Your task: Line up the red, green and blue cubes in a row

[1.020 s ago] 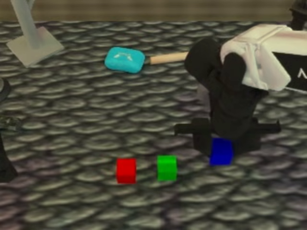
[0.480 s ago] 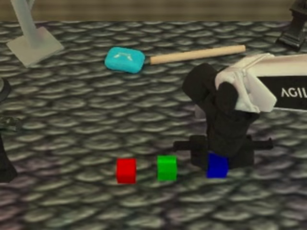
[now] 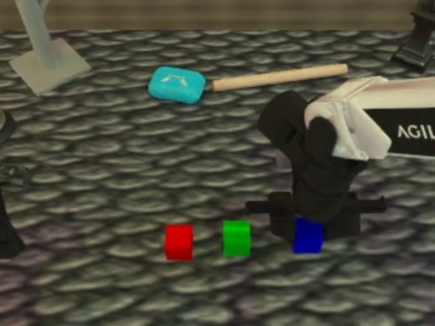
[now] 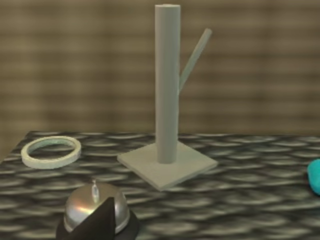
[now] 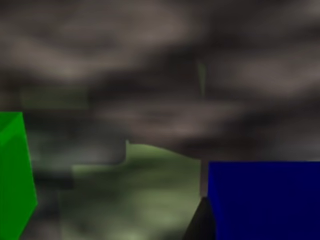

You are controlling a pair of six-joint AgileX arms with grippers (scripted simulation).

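Observation:
The red cube (image 3: 179,242) and the green cube (image 3: 236,238) sit side by side on the table near its front. The blue cube (image 3: 308,236) is to the right of the green one, level with it, a gap between them. My right gripper (image 3: 308,227) reaches down from the right and is shut on the blue cube, which is low at the table. In the right wrist view the blue cube (image 5: 265,200) fills the corner beside one dark finger (image 5: 202,222), and the green cube (image 5: 15,175) is at the left edge. My left arm (image 3: 5,234) stays parked at the left edge.
A turquoise block (image 3: 177,85) and a wooden stick lie at the back. A grey stand (image 3: 47,64) is at the back left. The left wrist view shows that stand (image 4: 167,100), a metal bell (image 4: 95,210) and a pale ring (image 4: 51,151).
Since a second ago my right gripper has carried the blue cube forward and slightly left, level with the green cube. It has not moved in the last half second.

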